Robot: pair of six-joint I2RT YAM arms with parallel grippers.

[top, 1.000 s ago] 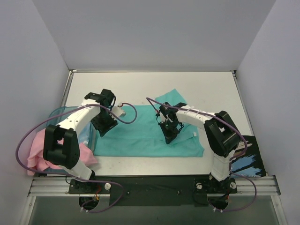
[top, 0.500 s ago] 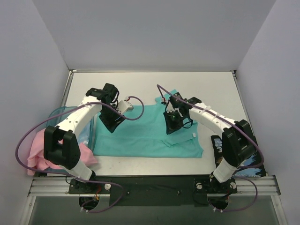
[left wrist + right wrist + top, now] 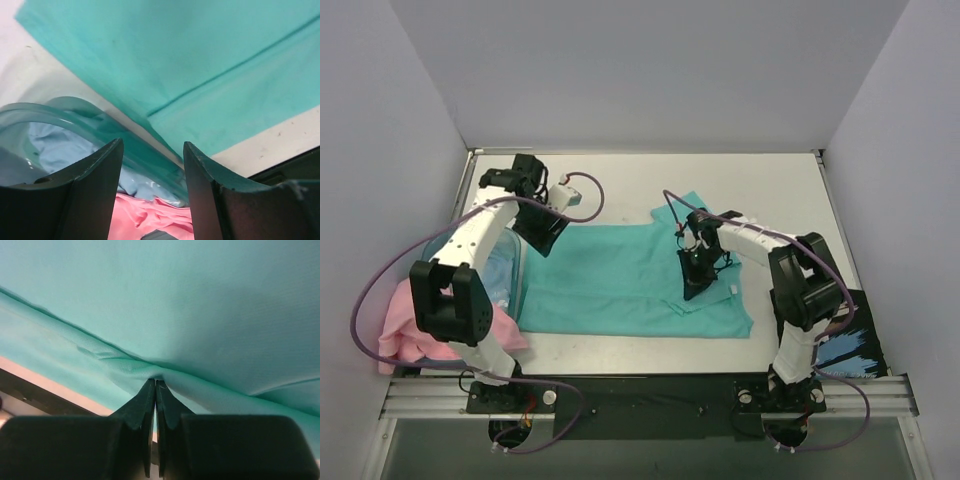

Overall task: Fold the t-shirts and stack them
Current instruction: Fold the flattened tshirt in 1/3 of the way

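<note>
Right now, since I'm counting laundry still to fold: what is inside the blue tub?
Crumpled pale blue cloth shows through the tub's translucent wall. The pink t-shirt lies at its near end. The left arm hides the rest.

Overhead and close wrist cameras (downward) share the teal t-shirt (image 3: 620, 280).

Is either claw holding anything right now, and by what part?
Right claw pinches the teal t-shirt at a fold ridge; left claw is open, holding nothing.

Plain teal-green t-shirt (image 3: 620, 285), pale pink t-shirt (image 3: 405, 332), translucent blue tub (image 3: 510, 280).
</note>
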